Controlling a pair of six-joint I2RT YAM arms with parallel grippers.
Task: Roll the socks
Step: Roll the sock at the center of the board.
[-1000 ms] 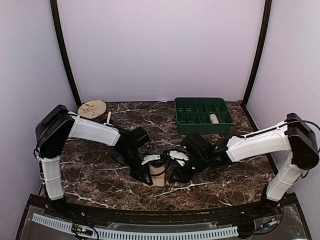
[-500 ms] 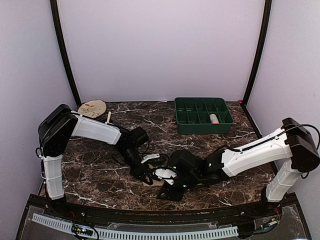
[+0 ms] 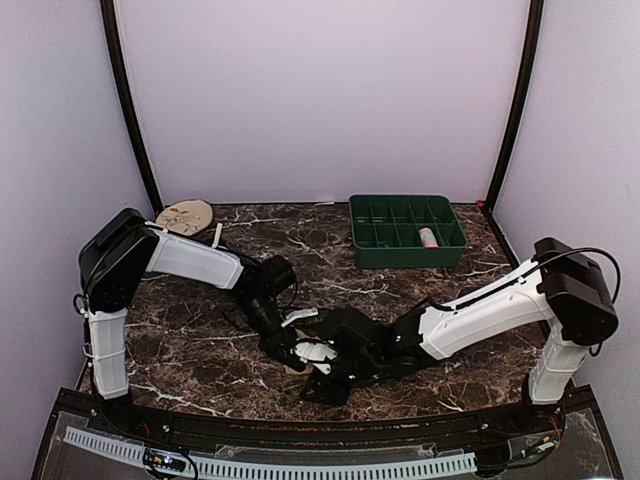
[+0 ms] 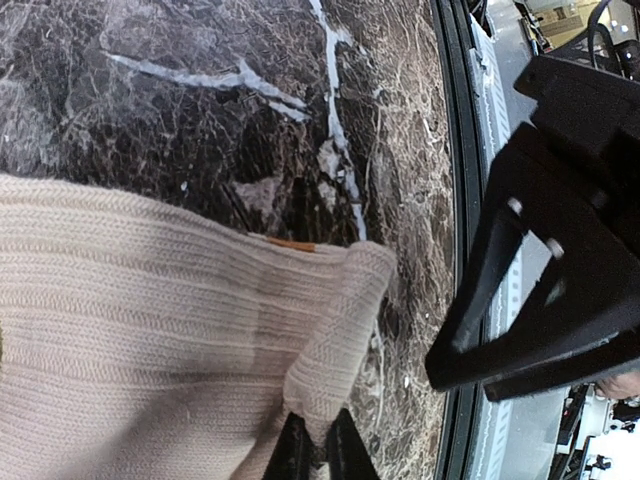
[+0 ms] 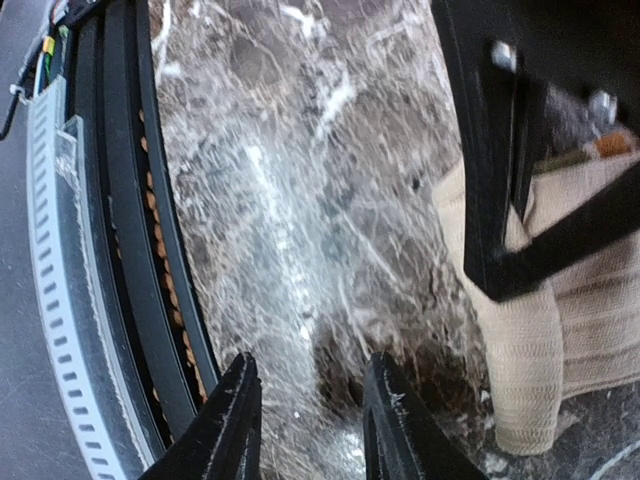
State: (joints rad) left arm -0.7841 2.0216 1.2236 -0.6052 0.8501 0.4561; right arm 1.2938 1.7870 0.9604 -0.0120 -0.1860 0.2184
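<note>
The tan sock (image 4: 150, 330) lies flat on the marble and fills the left of the left wrist view. My left gripper (image 4: 318, 452) is shut on a folded corner of its ribbed cuff. From above, only a scrap of the tan sock (image 3: 298, 366) shows between the two arms, beside my left gripper (image 3: 290, 352). My right gripper (image 5: 315, 420) hovers open over bare marble by the front rail, nothing between its fingers, with the tan sock (image 5: 590, 330) to its right. From above, my right gripper (image 3: 318, 386) sits just in front of the sock. A pink roll (image 3: 428, 237) lies in the green tray.
The green compartment tray (image 3: 405, 250) stands at the back right. A round beige patterned plate (image 3: 184, 216) is at the back left, with a small cream stick (image 3: 217, 235) beside it. The black front rail (image 5: 130, 250) runs close by my right gripper.
My right arm has swung leftward and toward the front edge, carrying its gripper from the sock's right side to just in front of it. The left gripper has stayed on the cuff.
</note>
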